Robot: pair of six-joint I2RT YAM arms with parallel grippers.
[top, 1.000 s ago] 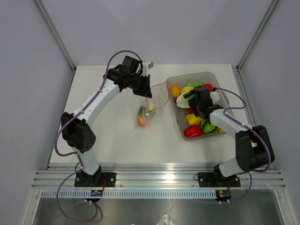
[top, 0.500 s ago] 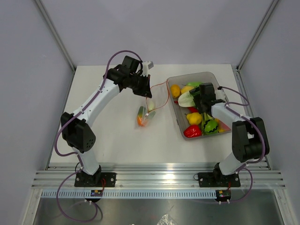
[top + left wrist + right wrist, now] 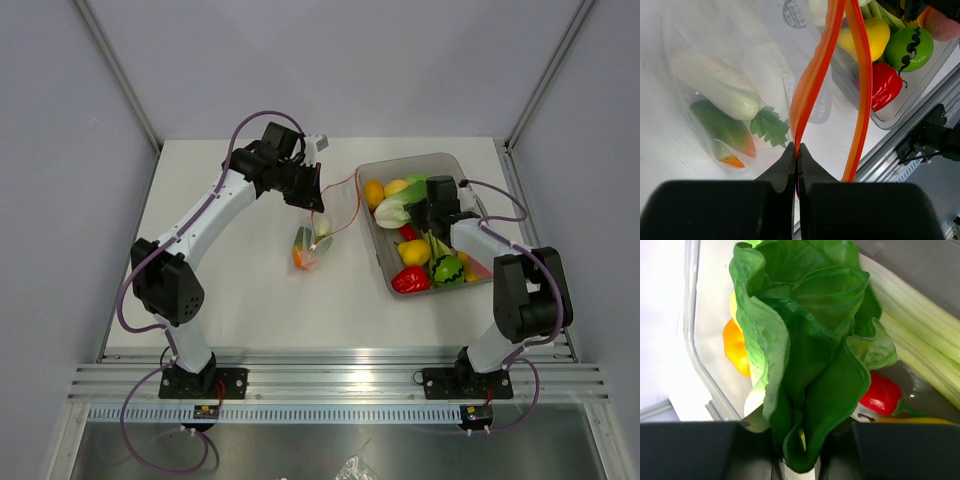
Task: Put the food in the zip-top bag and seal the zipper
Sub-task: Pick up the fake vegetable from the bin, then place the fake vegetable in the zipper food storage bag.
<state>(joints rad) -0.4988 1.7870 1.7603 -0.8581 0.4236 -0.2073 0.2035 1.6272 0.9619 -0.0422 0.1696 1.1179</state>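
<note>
White table (image 3: pixel 240 290) between grey walls, left gripper (image 3: pixel 797 150) pinched tight on the orange zipper (image 3: pixel 812 80), clear zip-top bag (image 3: pixel 765 55) just ahead of its fingertips, white vegetable (image 3: pixel 715 85) inside, right gripper (image 3: pixel 797 455) clamped around a leafy green toy (image 3: pixel 810 340), grey tub (image 3: pixel 695 340) directly beneath it

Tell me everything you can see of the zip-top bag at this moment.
The zip-top bag is a small pouch of thin clear plastic with faint printing. Its mouth is open: the two red-orange strips of the zipper stand apart. The left gripper is shut on one strip, and the rest of the bag sags onto the white table, left of the grey tub. Inside lie a white vegetable with a green leaf and a green and orange piece.
</note>
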